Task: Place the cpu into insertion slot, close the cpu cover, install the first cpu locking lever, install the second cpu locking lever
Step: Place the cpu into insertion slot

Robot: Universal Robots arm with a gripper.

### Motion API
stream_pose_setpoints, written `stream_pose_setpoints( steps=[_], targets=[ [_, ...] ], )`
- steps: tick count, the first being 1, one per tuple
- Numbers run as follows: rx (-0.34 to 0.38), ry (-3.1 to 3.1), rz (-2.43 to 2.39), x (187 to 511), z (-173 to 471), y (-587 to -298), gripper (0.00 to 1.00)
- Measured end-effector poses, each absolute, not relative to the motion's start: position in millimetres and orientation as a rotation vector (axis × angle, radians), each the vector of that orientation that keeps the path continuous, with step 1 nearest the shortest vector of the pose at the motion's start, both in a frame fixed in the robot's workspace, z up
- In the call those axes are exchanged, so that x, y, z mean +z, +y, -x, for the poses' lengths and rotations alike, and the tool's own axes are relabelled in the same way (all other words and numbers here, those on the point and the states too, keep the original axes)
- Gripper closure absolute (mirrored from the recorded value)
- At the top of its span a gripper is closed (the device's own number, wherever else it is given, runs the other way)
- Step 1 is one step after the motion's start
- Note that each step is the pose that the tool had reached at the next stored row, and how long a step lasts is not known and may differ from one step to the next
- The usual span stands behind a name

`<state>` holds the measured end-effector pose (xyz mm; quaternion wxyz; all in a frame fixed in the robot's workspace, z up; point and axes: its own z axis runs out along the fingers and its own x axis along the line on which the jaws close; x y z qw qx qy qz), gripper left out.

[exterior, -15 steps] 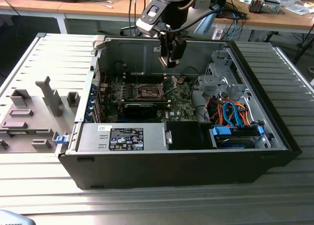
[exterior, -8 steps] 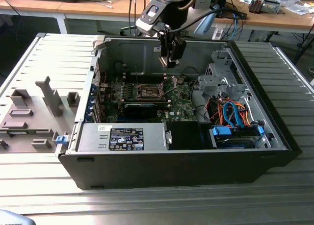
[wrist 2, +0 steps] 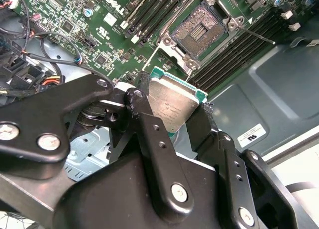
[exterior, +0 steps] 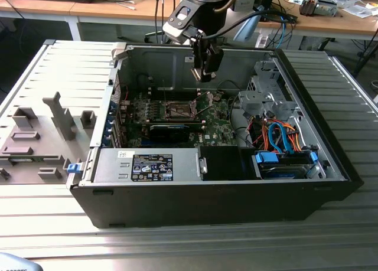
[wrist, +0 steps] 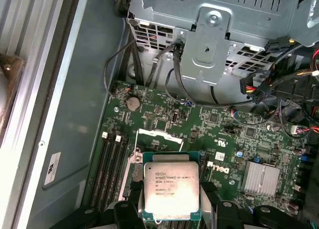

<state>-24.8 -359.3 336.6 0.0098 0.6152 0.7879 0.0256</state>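
Inside the open computer case (exterior: 177, 200), the exterior view shows the gripper (exterior: 205, 75) hanging above the green motherboard (exterior: 218, 120). It sits a little toward the exterior view's right of the insertion slot (exterior: 177, 110). What sits between its fingers is too small to make out from here.

In the second wrist view the gripper (wrist 2: 172, 109) is clamped on the cpu (wrist 2: 169, 102), with a black finger (wrist 2: 144, 114) pressed on each of two opposite edges. The chip is square, so it has no long axis. Its silver-grey top faces the camera, with a green edge showing along one side. Its near part is hidden behind the fingers. The insertion slot (wrist 2: 202, 32) lies on the board beyond, its dark centre bare and apart from the chip. A thin lever (wrist 2: 259, 36) juts out beside it, and the cover is hard to tell from the rim.

In the first wrist view the cpu (wrist: 172, 186) faces the camera flat, its edges parallel to the memory slots (wrist: 112, 161). The gripper's black parts are at its left and right sides. A silver drive cage (wrist: 214, 34) stands past the board.
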Motion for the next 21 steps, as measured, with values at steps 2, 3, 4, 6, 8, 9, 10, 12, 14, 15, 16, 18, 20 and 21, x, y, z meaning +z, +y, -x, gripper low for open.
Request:
stream_pose_setpoints(
  steps=[2,3,4,6,8,9,10,12,14,15,16,18,20,21],
  targets=[
    [0.080,2.456,-1.926,336.5,24.7,-359.3,0.46],
    [0.080,2.454,-1.928,336.5,24.8,-359.3,0.46],
    [0.080,2.452,-1.930,336.5,24.8,-359.3,0.46],
    [0.080,2.449,-1.935,336.4,24.8,-359.3,0.46],
    [0.080,2.446,-1.938,336.4,24.7,-359.3,0.46],
    [0.080,2.444,-1.940,336.4,24.7,-359.3,0.46],
    [0.080,2.443,-1.942,336.3,24.7,-359.3,0.46],
    [0.080,2.438,-1.948,336.3,24.8,-359.3,0.46],
    [0.080,2.431,-1.956,336.2,24.7,-359.3,0.46],
    [0.079,2.427,-1.961,336.2,24.8,-359.3,0.46],
    [0.079,2.425,-1.963,336.1,24.8,-359.3,0.46],
    [0.079,2.421,-1.969,336.1,24.7,-359.3,0.46],
    [0.079,2.417,-1.973,336.1,24.7,-359.3,0.46],
    [0.079,2.415,-1.975,336.0,24.8,-359.3,0.46]
  ],
)
